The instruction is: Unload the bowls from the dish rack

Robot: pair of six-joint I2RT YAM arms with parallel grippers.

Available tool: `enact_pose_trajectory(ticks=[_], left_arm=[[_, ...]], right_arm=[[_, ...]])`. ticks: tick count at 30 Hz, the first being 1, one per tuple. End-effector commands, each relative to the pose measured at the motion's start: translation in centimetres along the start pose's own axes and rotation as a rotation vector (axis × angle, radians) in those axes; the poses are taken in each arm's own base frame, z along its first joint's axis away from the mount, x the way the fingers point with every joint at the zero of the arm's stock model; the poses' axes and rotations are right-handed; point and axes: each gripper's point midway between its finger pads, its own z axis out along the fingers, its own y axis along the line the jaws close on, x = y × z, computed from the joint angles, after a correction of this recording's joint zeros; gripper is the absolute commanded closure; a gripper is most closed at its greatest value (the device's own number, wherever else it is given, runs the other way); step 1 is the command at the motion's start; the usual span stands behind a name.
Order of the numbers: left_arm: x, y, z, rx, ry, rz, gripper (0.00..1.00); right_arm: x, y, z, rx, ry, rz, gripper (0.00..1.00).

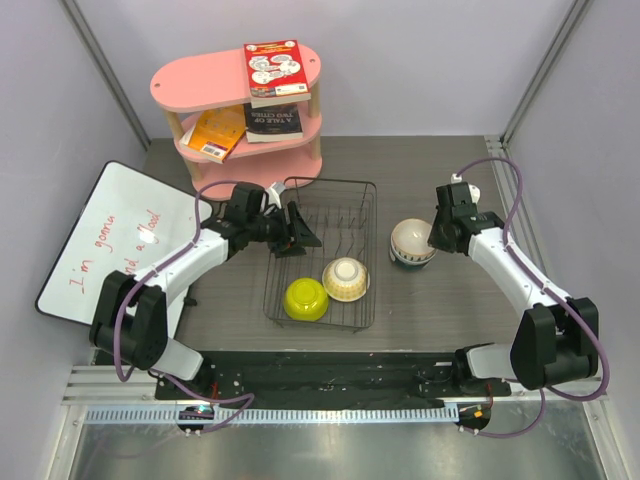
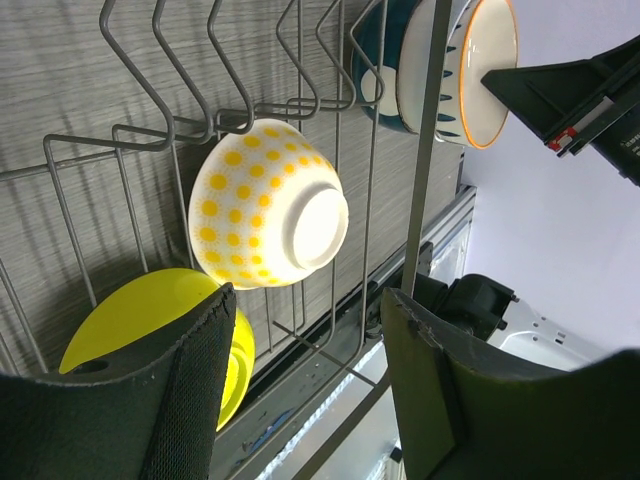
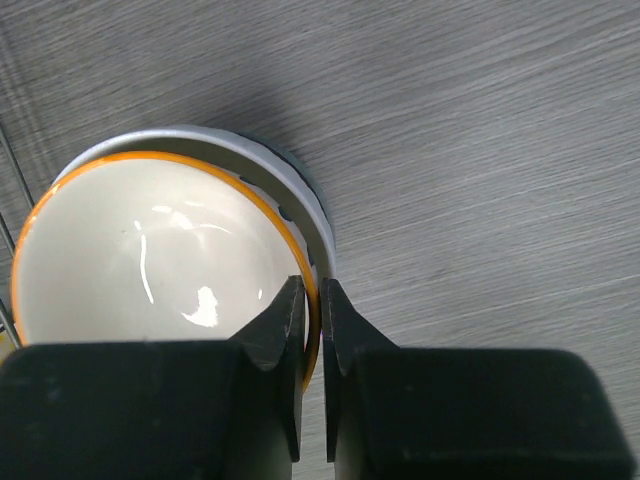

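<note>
Black wire dish rack (image 1: 372, 240) sits mid-surface. It holds a bright yellow-green round bowl (image 1: 305, 299) at its near left and a white ceramic bowl with yellow dots (image 1: 345, 279) just beside it, tipped with its base showing. Right of the rack, an orange-rimmed cream bowl (image 3: 150, 260) sits nested in another; how many are stacked is unclear. Right gripper (image 3: 311, 295): fingers pinched nearly closed on that rim. Left gripper (image 2: 308, 300): fingers half spread, empty, over the rack. The bowls are probably stiff, glazed, slippery and chippable, so grip at the rim with one finger inside.
</note>
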Motion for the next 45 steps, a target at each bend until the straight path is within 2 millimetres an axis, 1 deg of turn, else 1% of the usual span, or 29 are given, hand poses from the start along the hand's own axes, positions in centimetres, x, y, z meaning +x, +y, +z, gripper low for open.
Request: enact_pose_trajectory(ticks=[1, 4, 6, 7, 8, 10, 11, 13, 14, 17, 21, 22, 24, 25, 27, 28, 29, 30, 31, 32, 33, 34, 35, 36, 39, 40, 41, 42, 45], left_arm=[[-1.0, -1.4, -0.9, 0.03, -0.031, 0.041, 0.4], [-1.1, -1.5, -0.9, 0.032, -0.034, 0.043, 0.4], [-1.0, -1.5, -0.9, 0.03, -0.034, 0.044, 0.4], [-1.0, -1.5, -1.0, 0.032, -0.033, 0.048, 0.4], [-1.0, -1.5, -1.0, 0.03, -0.034, 0.049, 0.4], [-0.9, -1.4, -1.0, 0.028, -0.032, 0.05, 0.4], [-0.8, -1.2, -0.9, 0.024, -0.028, 0.047, 0.4], [-0.8, -1.1, -0.8, 0.02, -0.028, 0.045, 0.4], [-0.8, -1.2, -0.9, 0.024, -0.028, 0.048, 0.4], [-0.8, -1.1, -0.9, 0.022, -0.028, 0.048, 0.4], [-0.8, -1.2, -1.0, 0.022, -0.028, 0.048, 0.4], [-0.7, -1.1, -0.9, 0.019, -0.027, 0.045, 0.4], [-0.6, -1.3, -1.0, 0.025, -0.025, 0.048, 0.4], [-0.6, -1.3, -1.1, 0.029, -0.024, 0.049, 0.4], [-0.4, -1.2, -1.2, 0.022, -0.017, 0.045, 0.39], [-0.4, -0.9, -1.2, 0.004, -0.026, 0.043, 0.38], [0.5, -0.5, -1.3, -0.028, 0.003, 0.038, 0.38], [1.0, -0.1, -1.4, -0.055, 0.019, 0.084, 0.38], [0.7, 0.3, -1.4, -0.117, -0.001, 0.119, 0.37], [2.7, 0.9, -1.5, -0.181, 0.059, 0.148, 0.37], [3.1, 1.3, -1.6, -0.223, 0.069, 0.207, 0.37], [3.1, 0.9, -1.8, -0.249, 0.066, 0.24, 0.32], [3.9, 1.5, -1.9, -0.312, 0.076, 0.269, 0.3], [4.0, 1.0, -2.2, -0.314, 0.063, 0.289, 0.29], [3.7, 0.4, -2.6, -0.307, 0.01, 0.294, 0.25], [3.9, 0.6, -2.9, -0.313, -0.01, 0.278, 0.2], [3.6, 0.4, -2.8, -0.303, -0.031, 0.278, 0.16], [3.6, 0.5, -2.8, -0.303, -0.038, 0.28, 0.16], [3.6, 1.2, -2.1, -0.321, -0.016, 0.272, 0.15]], right_arm=[[-1.0, 0.4, -0.2, -0.015, -0.035, 0.013, 0.9], [-0.7, 0.5, 0.0, -0.016, -0.026, 0.015, 0.9], [-0.5, 0.5, 0.2, -0.017, -0.019, 0.015, 0.88], [-0.5, 0.5, 0.2, -0.019, -0.016, 0.013, 0.83], [-0.4, 0.6, 0.3, -0.022, -0.012, 0.009, 0.75], [-0.4, 0.5, 0.3, -0.017, -0.01, 0.008, 0.69], [-0.4, 0.6, 0.3, -0.02, -0.013, 0.006, 0.63], [-0.4, 0.5, 0.2, -0.02, -0.013, 0.005, 0.61], [-0.4, 0.6, 0.2, -0.022, -0.012, 0.0, 0.57], [-0.8, 0.7, -0.2, -0.034, -0.021, -0.003, 0.56], [-1.5, 0.7, -1.6, -0.038, -0.039, -0.008, 0.54], [-2.2, 0.7, -2.3, -0.043, -0.056, -0.006, 0.54], [-2.3, 0.3, -3.1, -0.033, -0.058, -0.014, 0.54], [-3.0, 0.3, -4.1, -0.039, -0.088, -0.007, 0.53], [-3.5, 0.1, -5.3, -0.043, -0.11, -0.004, 0.48], [-3.6, 0.2, -5.8, -0.056, -0.116, -0.004, 0.44], [-3.9, 0.3, -6.7, -0.074, -0.136, -0.001, 0.39], [-4.1, 0.4, -7.4, -0.087, -0.144, 0.002, 0.38], [-4.2, 0.4, -7.8, -0.094, -0.152, 0.001, 0.37], [-4.4, 0.6, -8.6, -0.122, -0.163, 0.005, 0.37], [-4.2, 0.8, -8.9, -0.136, -0.162, 0.002, 0.37], [-4.1, 1.0, -9.1, -0.154, -0.16, 0.009, 0.35], [-3.8, 1.6, -9.6, -0.195, -0.152, 0.012, 0.34], [-3.6, 2.0, -9.6, -0.22, -0.146, 0.013, 0.34], [-2.9, 2.8, -9.8, -0.281, -0.127, 0.024, 0.32], [-2.7, 3.1, -10.0, -0.294, -0.122, 0.023, 0.32], [-2.7, 3.2, -10.1, -0.303, -0.119, 0.028, 0.31], [-2.3, 4.0, -10.6, -0.355, -0.097, 0.026, 0.3], [-1.6, 5.2, -11.1, -0.431, -0.082, 0.052, 0.29]])
